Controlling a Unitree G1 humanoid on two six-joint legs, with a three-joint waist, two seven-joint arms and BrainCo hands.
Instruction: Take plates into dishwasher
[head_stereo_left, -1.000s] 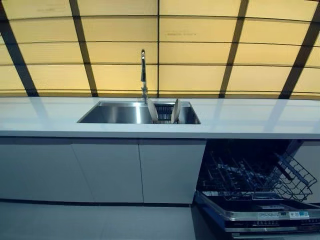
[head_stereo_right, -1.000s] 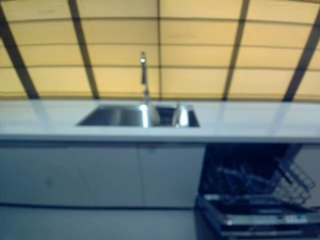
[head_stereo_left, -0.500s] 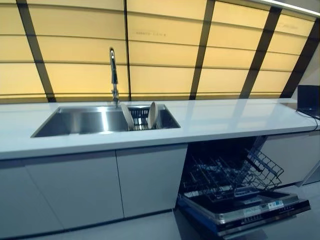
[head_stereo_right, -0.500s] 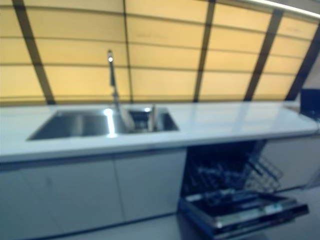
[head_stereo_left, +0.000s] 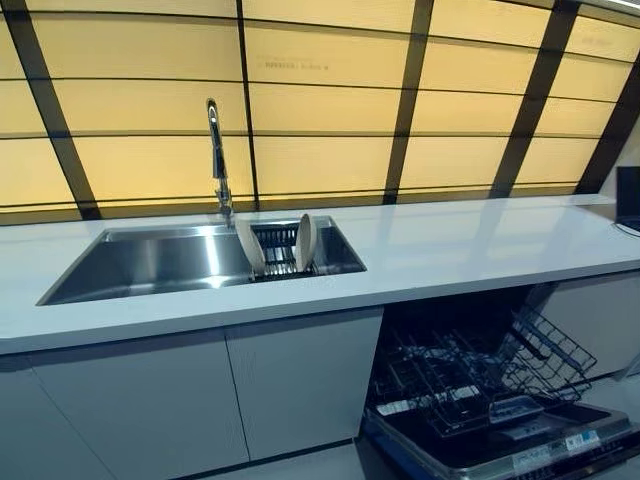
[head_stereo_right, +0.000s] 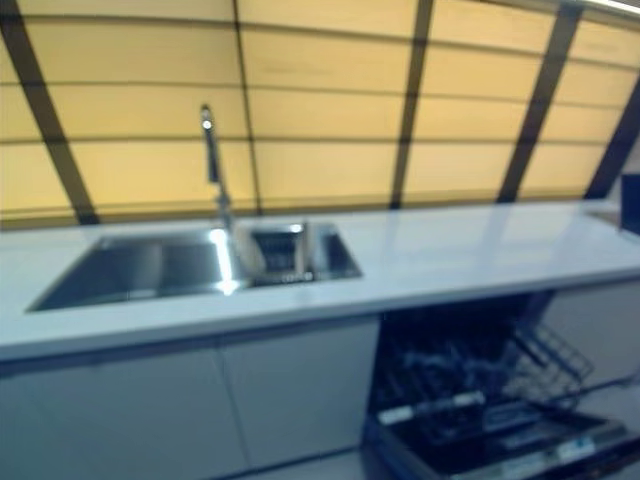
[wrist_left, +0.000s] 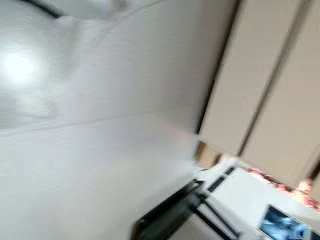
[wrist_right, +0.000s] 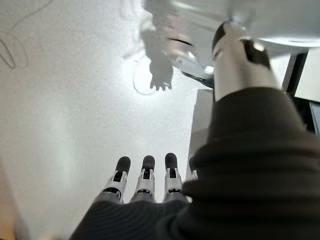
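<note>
My right hand hangs at my side over pale floor, fingers straight and relaxed, holding nothing. My left hand shows in no view, so I cannot tell its state; its wrist camera catches blurred pale surfaces, a black stand and a lit screen.

The two pale round plates stand on edge in a dark wire rack, at the end of the long stainless steel sink that lies toward my right arm, well ahead of and above my hanging hand and out of its reach. A tall chrome tap rises behind them. Below the white countertop, off to my right hand's side, the open dishwasher has its dark wire basket pulled out over the lowered door.

I judge nothing is loaded yet; the step is the approach. To do it well I should close in squarely on the sink, lift my right hand clear of the counter edge, and take one plate by its upper rim, keeping off the tap

There is print on the dishwasher's front strip and a faint line on the yellow panelled wall; neither is legible
</note>
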